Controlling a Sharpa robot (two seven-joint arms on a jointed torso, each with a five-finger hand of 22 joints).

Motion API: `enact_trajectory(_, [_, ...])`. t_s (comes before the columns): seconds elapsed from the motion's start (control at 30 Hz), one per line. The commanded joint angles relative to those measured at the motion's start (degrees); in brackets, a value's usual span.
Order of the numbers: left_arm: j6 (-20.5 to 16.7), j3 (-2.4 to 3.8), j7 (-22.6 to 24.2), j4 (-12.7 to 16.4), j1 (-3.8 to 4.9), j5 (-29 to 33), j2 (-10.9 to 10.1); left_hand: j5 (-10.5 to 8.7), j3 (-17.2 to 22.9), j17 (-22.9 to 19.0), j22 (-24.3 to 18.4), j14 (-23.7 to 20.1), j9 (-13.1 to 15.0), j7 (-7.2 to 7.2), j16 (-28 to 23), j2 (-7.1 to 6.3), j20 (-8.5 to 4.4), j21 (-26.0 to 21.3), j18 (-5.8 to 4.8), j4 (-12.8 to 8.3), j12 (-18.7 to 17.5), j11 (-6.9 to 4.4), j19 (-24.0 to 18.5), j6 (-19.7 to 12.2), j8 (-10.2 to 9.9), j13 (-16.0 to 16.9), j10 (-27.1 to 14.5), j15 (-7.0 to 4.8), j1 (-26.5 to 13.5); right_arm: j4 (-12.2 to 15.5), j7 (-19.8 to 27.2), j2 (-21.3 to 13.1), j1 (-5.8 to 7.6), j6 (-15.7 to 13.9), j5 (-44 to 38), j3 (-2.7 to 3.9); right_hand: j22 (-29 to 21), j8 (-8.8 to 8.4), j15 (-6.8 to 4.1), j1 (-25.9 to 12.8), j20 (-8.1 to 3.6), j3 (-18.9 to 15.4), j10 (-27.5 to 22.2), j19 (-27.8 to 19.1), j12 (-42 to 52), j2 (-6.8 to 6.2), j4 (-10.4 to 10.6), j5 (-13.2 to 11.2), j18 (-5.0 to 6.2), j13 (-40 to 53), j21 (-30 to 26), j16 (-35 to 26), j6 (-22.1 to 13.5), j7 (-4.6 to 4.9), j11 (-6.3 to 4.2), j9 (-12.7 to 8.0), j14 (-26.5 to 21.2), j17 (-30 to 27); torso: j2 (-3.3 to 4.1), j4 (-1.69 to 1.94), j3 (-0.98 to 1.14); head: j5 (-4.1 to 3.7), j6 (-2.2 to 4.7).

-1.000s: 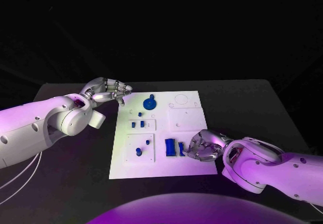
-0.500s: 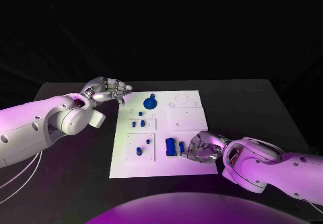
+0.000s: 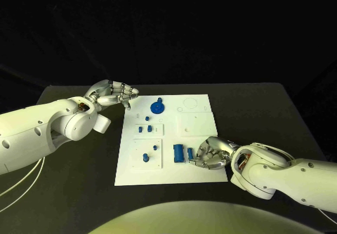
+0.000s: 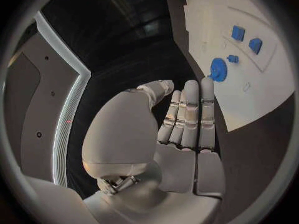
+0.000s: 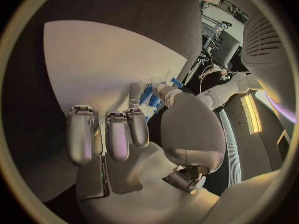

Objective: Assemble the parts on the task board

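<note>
The white task board lies mid-table. It carries a round blue part, several small blue parts, a blue block and a narrow blue part. My right hand hovers above the board's near right side, curled shut just beside the narrow blue part, which stays on the board. My left hand hovers off the board's far left corner, fingers held together and empty. From the left wrist, the board and round part lie beyond the fingertips.
The black table has free room on both sides of the board. The board's far right area shows pale recesses with no blue parts in them.
My right hand has settled slightly lower and closer to the narrow blue part. The left hand and the parts have not moved.
</note>
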Motion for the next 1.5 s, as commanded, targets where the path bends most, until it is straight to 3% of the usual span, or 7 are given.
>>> enact_trajectory(0.03, [0.2,0.04,0.6,0.1,0.03,-0.1,0.0,0.27,0.0,0.1,0.0,-0.4,0.1,0.13,0.4,0.40,0.39,-0.1,0.87,-0.2,0.4,0.02,-0.1,-0.3,0.2,0.0,-0.5,0.15,-0.1,-0.6,-0.6,0.2,-0.11,0.1,0.5,-0.04,12.4,-0.40,-0.44,0.0,-0.32,-0.2,2.2,2.8,0.4,0.26,0.1,0.2,-0.59,8.7,0.0,0.3,0.3,0.18,-0.26,-0.1,4.4,7.7,0.03,-0.05,0.01,0.01,0.00])
enact_trajectory(0.37, [0.2,0.04,0.6,0.1,0.03,-0.1,0.0,0.27,0.0,0.1,0.0,-0.4,0.1,0.13,0.4,0.40,0.39,-0.1,0.87,-0.2,0.4,0.02,-0.1,-0.3,0.2,0.0,-0.5,0.15,-0.1,-0.4,0.0,0.2,-0.12,0.6,1.1,-0.04,12.4,-0.41,-0.44,0.0,-0.32,-0.3,2.2,2.8,0.3,0.31,0.2,0.2,-0.58,8.6,0.0,0.2,0.3,0.18,-0.26,-0.1,4.4,7.5,-0.06,-0.08,-0.05,-0.02,0.00])
enact_trajectory(0.7, [0.2,0.04,0.5,0.1,0.03,-0.1,-0.1,0.27,0.0,0.1,0.0,-0.4,0.1,0.13,0.4,0.40,0.39,-0.1,0.87,-0.2,0.4,0.02,-0.1,-0.3,0.2,0.0,-0.5,0.15,-0.1,0.7,2.2,-0.1,-0.11,1.3,2.1,-0.04,12.3,-0.58,-0.43,2.3,-0.32,-2.0,2.1,2.7,0.2,-1.51,-1.2,0.2,-0.49,8.6,-0.5,0.1,0.1,0.19,-0.25,-0.2,4.3,7.3,-0.03,-0.06,-0.06,-0.06,0.00])
enact_trajectory(1.2, [-0.2,0.04,1.0,0.1,0.03,0.0,-0.1,0.27,0.0,0.1,0.0,-0.4,0.1,0.13,0.4,0.40,0.39,-0.1,0.87,-0.2,0.4,0.02,-0.1,-0.3,0.2,0.0,-0.5,0.15,-0.1,0.5,5.7,-1.5,0.54,-3.7,5.1,0.03,12.0,-0.85,-0.38,2.4,-0.29,-2.4,1.6,2.3,-0.9,-1.12,-0.9,0.2,-0.27,7.9,-1.7,-0.2,-0.2,0.33,-0.15,-0.3,4.2,6.7,-0.16,-0.07,-0.09,-0.13,0.39])
enact_trajectory(1.37, [-1.2,0.04,2.7,0.0,0.02,1.7,0.1,0.25,0.0,0.0,0.0,-0.5,0.1,0.17,0.4,0.40,0.41,0.0,0.84,-0.2,0.6,0.05,-0.2,-0.3,0.2,-0.1,-0.6,0.19,-0.2,-2.2,14.1,-1.5,2.85,-6.8,15.0,0.06,10.6,-2.23,0.25,3.6,0.18,-3.1,0.0,0.5,-3.6,-0.75,-0.9,0.3,0.70,6.0,-7.1,-1.7,-2.2,1.25,0.63,-0.8,3.4,3.6,-0.62,-0.11,-0.39,-0.41,1.13])
enact_trajectory(1.43, [-1.8,0.04,4.0,-0.2,0.02,3.4,0.2,0.23,0.0,0.0,0.0,-0.5,0.1,0.17,0.4,0.42,0.42,0.0,0.84,-0.1,0.6,0.06,-0.2,-0.3,0.2,-0.1,-0.5,0.21,-0.3,-4.9,18.3,-0.9,4.14,-7.5,20.9,0.07,9.6,-2.76,0.59,4.9,0.49,-3.1,-1.0,-0.7,-5.3,-0.46,-1.3,0.3,1.32,4.9,-10.6,-2.6,-3.0,1.68,1.03,-1.0,3.0,1.8,-1.01,-0.16,-0.61,-0.52,1.56])
enact_trajectory(1.5, [-2.3,0.04,5.8,-0.7,0.01,5.8,0.6,0.21,0.0,0.0,-0.1,-0.6,0.2,0.15,0.3,0.48,0.47,-0.2,0.82,0.1,0.8,0.03,-0.4,-0.3,0.3,0.0,-0.3,0.24,-0.5,-9.1,24.0,0.1,5.73,-7.9,29.4,0.08,7.5,-3.47,1.15,6.6,0.99,-3.4,-4.5,-3.2,-11.1,-0.29,-1.8,0.3,2.57,0.8,-17.9,-5.6,-4.3,2.36,1.66,-1.1,1.6,-3.2,-1.56,-0.12,-0.96,-0.69,2.69])
